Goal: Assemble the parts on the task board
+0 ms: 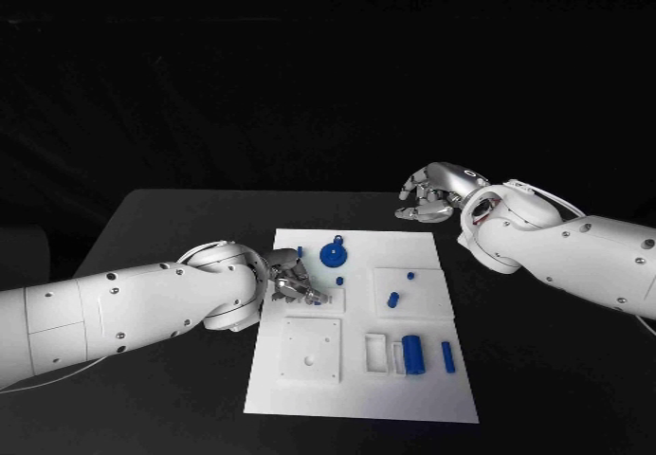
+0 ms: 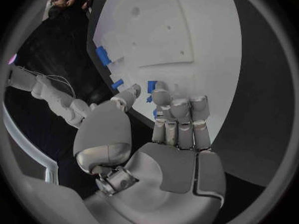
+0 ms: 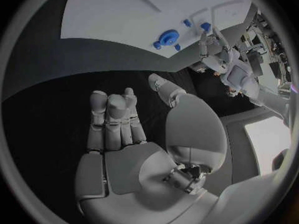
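The white task board [image 1: 362, 379] lies in the middle of the black table. On it are a blue gear [image 1: 334, 254], small blue pegs [image 1: 392, 299], a blue cylinder [image 1: 411, 354] and a blue bar [image 1: 447, 356]. My left hand [image 1: 291, 282] hovers over the board's left edge, beside a white square plate [image 1: 312, 349]. In the left wrist view the left hand [image 2: 177, 119] is part open, with a small blue part [image 2: 151, 87] seen between thumb and a finger. My right hand [image 1: 435, 197] hangs over bare table beyond the board's far right corner. Its fingers [image 3: 112, 119] are half curled and hold nothing.
Two white rectangular frames [image 1: 376, 351] sit on the board next to the cylinder. A raised white panel [image 1: 427, 294] carries two of the pegs. Black table surface [image 1: 164, 227] surrounds the board on every side. The gear [image 3: 167, 37] also appears in the right wrist view.
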Robot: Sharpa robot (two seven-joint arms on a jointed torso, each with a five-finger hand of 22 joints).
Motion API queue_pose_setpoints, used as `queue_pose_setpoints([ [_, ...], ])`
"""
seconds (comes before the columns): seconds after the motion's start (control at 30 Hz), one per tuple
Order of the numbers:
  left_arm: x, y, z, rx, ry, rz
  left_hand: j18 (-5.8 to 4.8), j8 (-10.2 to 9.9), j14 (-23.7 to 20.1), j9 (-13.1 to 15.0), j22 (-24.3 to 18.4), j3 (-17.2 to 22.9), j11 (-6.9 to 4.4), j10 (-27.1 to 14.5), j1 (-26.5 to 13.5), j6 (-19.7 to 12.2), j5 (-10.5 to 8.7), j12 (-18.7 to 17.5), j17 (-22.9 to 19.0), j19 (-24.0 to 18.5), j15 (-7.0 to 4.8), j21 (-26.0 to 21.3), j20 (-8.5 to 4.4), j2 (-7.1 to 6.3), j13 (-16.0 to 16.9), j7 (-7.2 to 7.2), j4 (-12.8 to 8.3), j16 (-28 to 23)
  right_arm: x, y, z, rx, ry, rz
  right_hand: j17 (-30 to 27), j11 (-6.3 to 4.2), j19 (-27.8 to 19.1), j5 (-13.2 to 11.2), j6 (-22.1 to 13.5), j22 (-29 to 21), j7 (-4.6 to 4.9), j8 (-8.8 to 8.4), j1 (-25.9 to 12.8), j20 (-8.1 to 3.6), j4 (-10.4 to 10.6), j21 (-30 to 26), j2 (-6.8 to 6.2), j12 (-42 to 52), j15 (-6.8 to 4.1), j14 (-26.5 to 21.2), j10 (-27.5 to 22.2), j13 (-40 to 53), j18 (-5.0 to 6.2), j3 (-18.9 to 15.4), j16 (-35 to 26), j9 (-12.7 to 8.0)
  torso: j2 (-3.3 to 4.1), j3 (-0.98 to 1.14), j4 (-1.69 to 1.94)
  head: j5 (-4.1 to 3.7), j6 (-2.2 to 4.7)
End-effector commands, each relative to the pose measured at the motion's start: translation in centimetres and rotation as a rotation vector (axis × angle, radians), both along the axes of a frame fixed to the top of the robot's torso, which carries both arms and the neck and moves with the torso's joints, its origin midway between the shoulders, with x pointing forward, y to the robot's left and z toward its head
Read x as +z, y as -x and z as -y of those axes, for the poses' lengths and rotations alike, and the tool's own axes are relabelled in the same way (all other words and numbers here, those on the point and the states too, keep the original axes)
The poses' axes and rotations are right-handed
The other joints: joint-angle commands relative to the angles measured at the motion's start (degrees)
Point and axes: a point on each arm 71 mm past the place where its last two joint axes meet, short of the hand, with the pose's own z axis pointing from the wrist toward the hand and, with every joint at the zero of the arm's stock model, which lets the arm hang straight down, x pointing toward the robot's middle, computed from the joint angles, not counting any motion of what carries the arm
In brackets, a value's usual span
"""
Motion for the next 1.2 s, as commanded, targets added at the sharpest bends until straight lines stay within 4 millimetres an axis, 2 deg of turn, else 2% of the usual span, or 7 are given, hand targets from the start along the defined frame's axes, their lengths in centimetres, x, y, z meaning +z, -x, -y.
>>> queue_pose_setpoints([
  [0.03, -0.14, 0.07, 0.25, -0.021, -0.018, -0.011, -0.55, 0.3, 0.5, 0.1, 0.0, -0.2, -0.09, 0.3, 0.2, 0.6, 0.18, 0.3, 0.1, 0.5, -0.16, 0.4, -6.79, 0.63, 0.1, -0.01, 0.2, 0.4, -0.05, 0.04, -0.10, 0.008, 0.011, -0.004, 0.1, -0.14, 0.4, 0.2, -0.1, 0.1, 0.44, 0.03, 0.1, 0.04, 0.1, -0.2, 0.07, 0.3, -0.30, 0.3, 0.0, -0.1, 2.47, -0.2, -0.3, 0.1, 0.04, -0.03, -0.01, -0.05, -0.04],
  [0.47, -0.52, 0.01, 0.65, -0.032, -0.026, -0.021, -0.48, 0.4, 0.7, 0.2, 0.1, -0.7, -0.25, 0.6, 0.7, 0.9, 0.18, 0.5, 0.3, 0.6, -0.31, 0.6, -6.91, 1.49, 0.3, -0.15, 0.2, 0.6, -0.06, 0.04, -0.18, 0.009, 0.011, -0.005, 0.1, -0.14, 0.4, 0.2, -0.1, 0.1, 0.44, 0.04, 0.1, 0.04, 0.1, -0.2, 0.07, 0.3, -0.30, 0.3, 0.0, -0.1, 2.47, -0.2, -0.3, 0.1, 0.03, -0.02, 0.01, -0.18, -0.32],
  [0.5, -0.56, 0.03, 0.69, -0.034, -0.027, -0.022, -0.47, 0.5, 0.7, 0.2, 0.1, -0.9, -0.28, 0.7, 1.0, 1.1, 0.16, 0.6, 0.3, 0.7, -0.33, 0.7, -6.94, 1.93, 0.3, -0.22, 0.0, 0.7, -0.06, 0.04, -0.18, 0.010, 0.011, -0.005, 0.1, -0.15, 0.4, 0.2, -0.1, 0.1, 0.44, 0.04, 0.1, 0.04, 0.1, -0.2, 0.07, 0.3, -0.30, 0.3, 0.0, -0.1, 2.47, -0.2, -0.3, 0.1, 0.02, -0.03, 0.02, -0.19, -0.36],
  [0.83, -0.76, 0.08, 0.78, -0.040, -0.038, -0.037, -0.42, 0.7, 1.0, 0.2, 0.3, -2.6, -0.56, 1.0, 1.9, 1.9, 0.18, 0.9, 0.5, 0.7, -0.55, 0.9, -7.06, 3.39, 0.5, -0.49, -1.1, 1.1, -0.06, 0.05, -0.17, 0.009, 0.011, -0.005, 0.1, -0.15, 0.4, 0.2, 0.0, 0.1, 0.44, 0.05, 0.1, 0.04, 0.2, -0.2, 0.08, 0.3, -0.30, 0.3, 0.0, -0.1, 2.47, -0.2, -0.3, 0.1, -0.04, -0.01, 0.04, -0.28, -0.52],
  [1.2, -0.75, -0.01, 0.65, -0.034, -0.036, -0.034, -0.43, 0.6, 1.1, 0.0, 0.5, -4.5, -0.72, 1.1, 2.6, 2.4, 0.34, 1.0, 0.7, 0.5, -0.70, 1.0, -7.12, 7.30, 0.7, -0.63, -2.9, 1.2, -0.08, 0.04, -0.13, 0.010, 0.013, -0.008, 0.1, -0.15, 0.4, 0.2, 0.0, 0.1, 0.43, 0.06, 0.0, 0.05, 0.3, -0.3, 0.09, 0.3, -0.31, 0.3, 0.0, -0.1, 2.47, -0.2, -0.3, 0.1, -0.07, -0.02, 0.04, -0.36, -0.53],
])
